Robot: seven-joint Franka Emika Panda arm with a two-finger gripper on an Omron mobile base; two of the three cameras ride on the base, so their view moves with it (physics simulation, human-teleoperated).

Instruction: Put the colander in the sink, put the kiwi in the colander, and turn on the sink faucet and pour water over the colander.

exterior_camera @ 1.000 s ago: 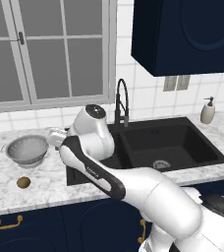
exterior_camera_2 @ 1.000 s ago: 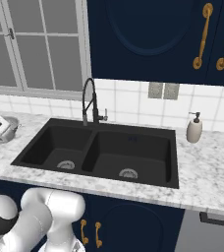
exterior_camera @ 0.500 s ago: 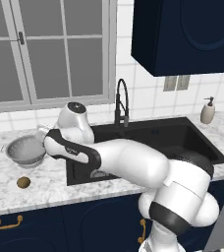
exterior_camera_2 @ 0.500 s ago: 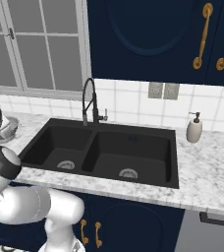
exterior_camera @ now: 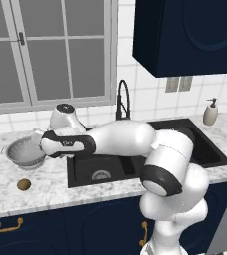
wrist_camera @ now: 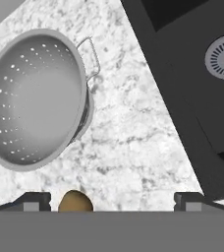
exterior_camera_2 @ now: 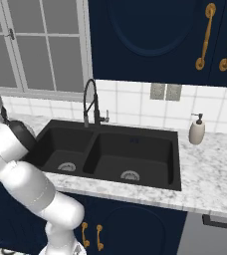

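Wide-open, empty gripper (wrist_camera: pixel 112 201) above the counter beside the colander (wrist_camera: pixel 35 98)
At the hand view's bottom, the kiwi (wrist_camera: pixel 74 202) sits near one fingertip; a careless descent could knock it away

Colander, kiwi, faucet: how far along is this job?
Nothing looks done. The colander sits empty on the counter beside the sink, and the kiwi lies on the counter near it. In hand: the open gripper hovers over that counter, holding nothing. Left: colander into the sink, kiwi into it, then running the faucet; no water is visible.
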